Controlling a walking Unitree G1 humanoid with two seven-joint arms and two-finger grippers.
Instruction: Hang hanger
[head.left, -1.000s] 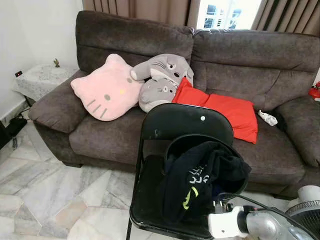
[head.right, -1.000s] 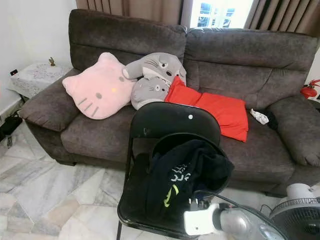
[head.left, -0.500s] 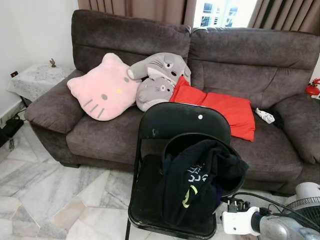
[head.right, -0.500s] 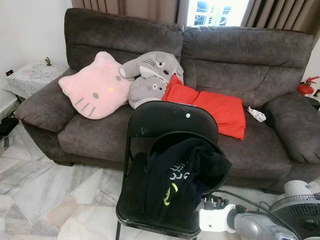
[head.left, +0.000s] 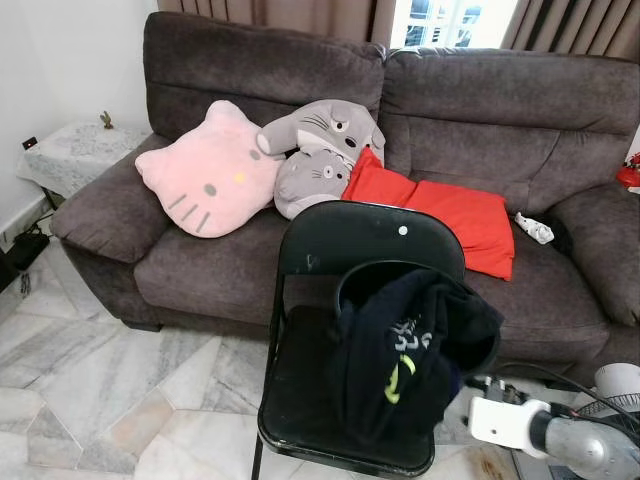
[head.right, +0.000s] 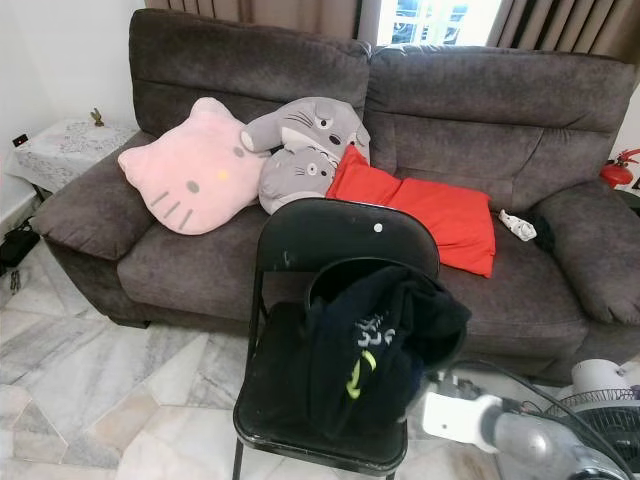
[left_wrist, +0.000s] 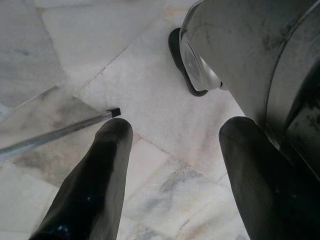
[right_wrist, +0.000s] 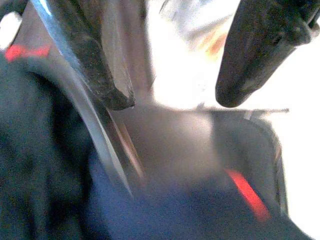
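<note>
Moving the right gripper (right_wrist: 175, 90) away to the right at the front right edge of the folding chair (head.left: 360, 245); we see its fingers spread wide, nothing between them. Right wrist view is blurred: one finger sits next to a shiny curved edge, with dark cloth beside it, and we can't tell if there's contact.

Task thing: we can't make out a hanger as such. What we see is a dark garment (head.left: 405, 360) with yellow-green and white print, draped over the rim of a black bucket on the chair and spilling onto the seat toward its right side. Our guess is the hanger is inside or under it, but that's hidden.

Handling, as we judge it: cloth is soft, limp and light, will sag and slip off if pinched at a loose fold. A hanger would be stiff and light, so better to take it at the hook or neck, or pinch the garment at the collar where it bunches on the bucket's rim.

Left gripper (left_wrist: 170, 165) hangs idle over the marble floor (left_wrist: 150, 90), fingers well apart, holding nothing.

Sofa (head.left: 480, 110) with cushions sits behind the chair; a fan (head.right: 600, 400) stands near the right arm, so we'd watch the elbow there.
</note>
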